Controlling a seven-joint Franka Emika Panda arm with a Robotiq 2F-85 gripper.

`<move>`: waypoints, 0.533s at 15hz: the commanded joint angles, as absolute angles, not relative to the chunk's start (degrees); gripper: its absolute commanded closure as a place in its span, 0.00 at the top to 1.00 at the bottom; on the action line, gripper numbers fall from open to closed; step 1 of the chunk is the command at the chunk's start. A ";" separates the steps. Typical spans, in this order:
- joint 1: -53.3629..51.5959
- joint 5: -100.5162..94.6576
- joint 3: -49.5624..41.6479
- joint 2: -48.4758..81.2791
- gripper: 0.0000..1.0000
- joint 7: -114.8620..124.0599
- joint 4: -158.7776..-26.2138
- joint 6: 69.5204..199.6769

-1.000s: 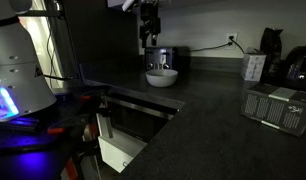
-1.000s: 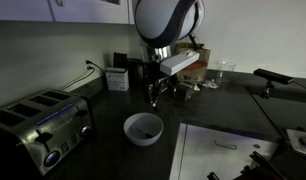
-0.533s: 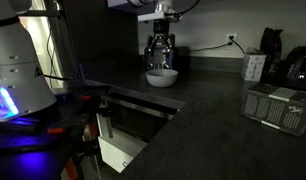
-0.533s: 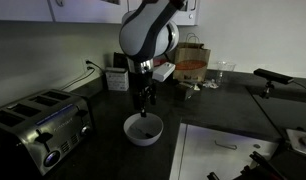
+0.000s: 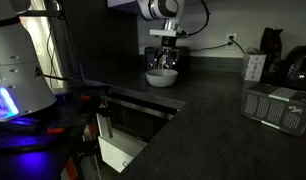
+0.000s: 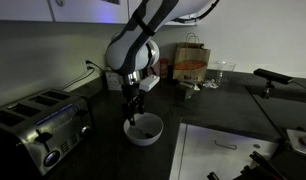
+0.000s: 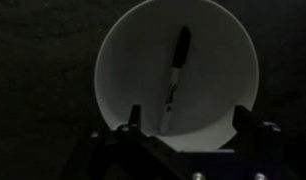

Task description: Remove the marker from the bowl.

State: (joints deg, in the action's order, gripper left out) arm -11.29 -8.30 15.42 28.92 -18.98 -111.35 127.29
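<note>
No text, brand or number can be read in any view, because the pictures are dark and coarse. The brown paper bag [image 6: 190, 62] carries a reddish print and the small white box [image 6: 117, 80] carries dark marks. The barrel of the black marker [image 7: 176, 78] is blurred. None of these is legible.

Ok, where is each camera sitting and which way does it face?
Exterior view: across the dark counter, facing the back wall; arm and gripper above the bowl.
Exterior view: near the toaster, looking over the counter; arm reaching down to the bowl.
Wrist view: straight down into the bowl; open fingertips flank the marker.
All three share the bowl.
</note>
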 commanded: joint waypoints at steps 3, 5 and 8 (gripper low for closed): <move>-13.74 -8.76 13.84 36.47 0.92 -17.48 -102.60 121.53; -14.09 -8.87 13.28 38.67 0.84 -16.84 -100.23 120.53; -14.16 -8.73 12.67 41.38 0.73 -16.80 -97.10 118.99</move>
State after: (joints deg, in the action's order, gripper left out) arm -13.02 -8.31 13.70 39.06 -18.56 -101.26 122.99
